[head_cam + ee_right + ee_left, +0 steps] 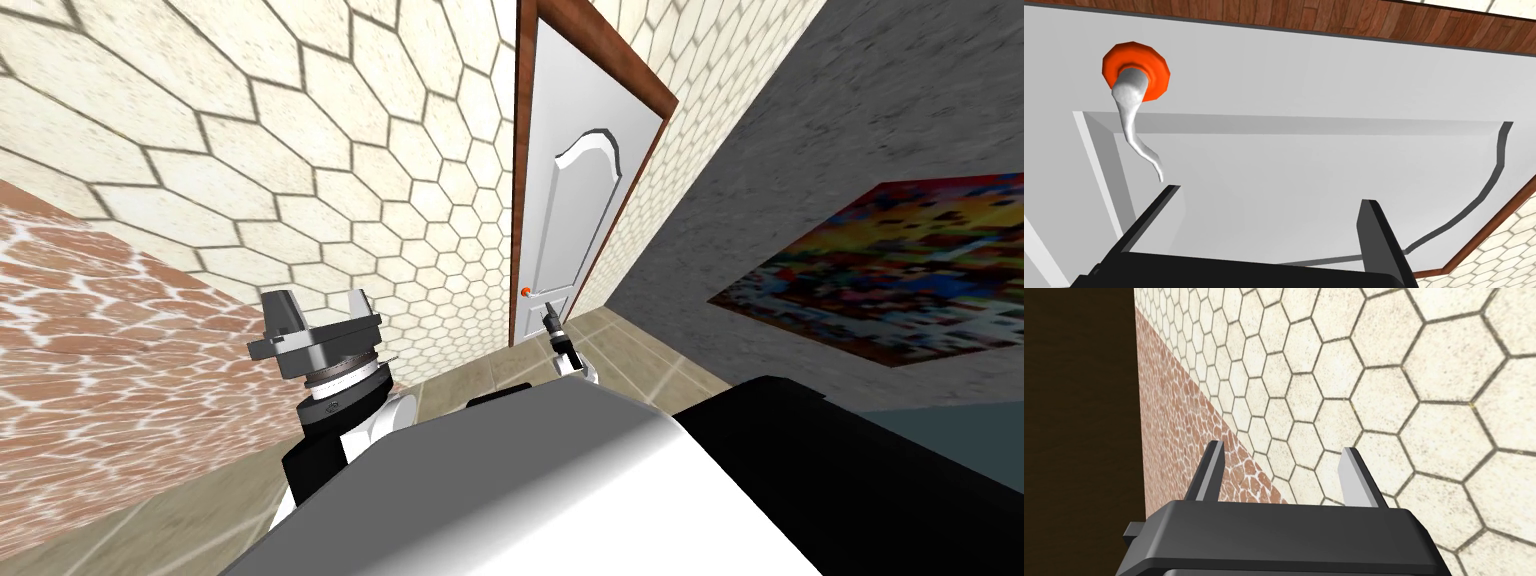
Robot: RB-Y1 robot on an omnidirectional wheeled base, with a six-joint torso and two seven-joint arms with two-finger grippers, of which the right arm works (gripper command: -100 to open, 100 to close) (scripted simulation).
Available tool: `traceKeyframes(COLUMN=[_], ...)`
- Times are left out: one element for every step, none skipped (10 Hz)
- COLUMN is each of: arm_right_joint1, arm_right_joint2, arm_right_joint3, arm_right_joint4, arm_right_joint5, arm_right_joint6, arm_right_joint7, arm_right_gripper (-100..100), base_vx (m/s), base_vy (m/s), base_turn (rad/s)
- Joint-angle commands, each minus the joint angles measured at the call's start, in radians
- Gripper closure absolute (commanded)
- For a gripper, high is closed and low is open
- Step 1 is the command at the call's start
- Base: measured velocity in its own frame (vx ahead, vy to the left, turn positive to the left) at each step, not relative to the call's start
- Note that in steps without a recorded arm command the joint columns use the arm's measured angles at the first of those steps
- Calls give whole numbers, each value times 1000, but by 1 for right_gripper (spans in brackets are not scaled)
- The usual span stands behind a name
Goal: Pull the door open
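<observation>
A white panelled door (575, 190) in a brown wooden frame stands shut ahead of me. Its handle is a curved light grey lever (1135, 131) on an orange round base (1155, 64), seen in the head view as a small orange dot (526, 291). My right gripper (1269, 197) is open and faces the door panel (1304, 170); the lever's tip hangs just beyond its one finger, not between the two. In the head view that gripper (550, 318) sits just below and right of the handle. My left gripper (318, 308) is raised at my left side, open, with nothing in it (1281, 460).
A hexagon-tiled wall (380, 180) runs along the left of the door, with a reddish stone-patterned wall (90, 340) nearer to me. On the right is a grey wall with a colourful picture (900, 275). Beige floor tiles (640, 355) lie before the door.
</observation>
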Motion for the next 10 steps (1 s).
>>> traceKeyframes(arm_right_joint1=[-11, -26, -26, -41, -41, -55, -55, -69, -69, -82], arm_right_joint2=[-6, -20, -20, -33, -33, -46, -46, -58, -58, -70], arm_right_joint3=[0, 2, 2, 3, 3, 4, 4, 5, 5, 6], arm_right_joint4=[37, 73, 87, 121, 136, 165, 184, 219, 228, 272], arm_right_joint5=[-1, -1, -1, -2, -2, -3, -3, -4, -4, -5], arm_right_joint6=[-2, -10, -10, -17, -17, -25, -25, -32, -32, -39], arm_right_joint7=[-6, -18, -18, -29, -29, -40, -40, -50, -50, -61], arm_right_gripper=[-100, -100, -100, -100, -100, -100, -100, -100, -100, -100], base_vx=[31, 24, 29, 33, 28, 36, 28, 26, 23, 30], base_vy=[-50, -47, -45, -67, -59, -58, -46, -46, -48, -47], base_turn=[75, 110, 83, 148, 63, 104, 74, 102, 67, 112])
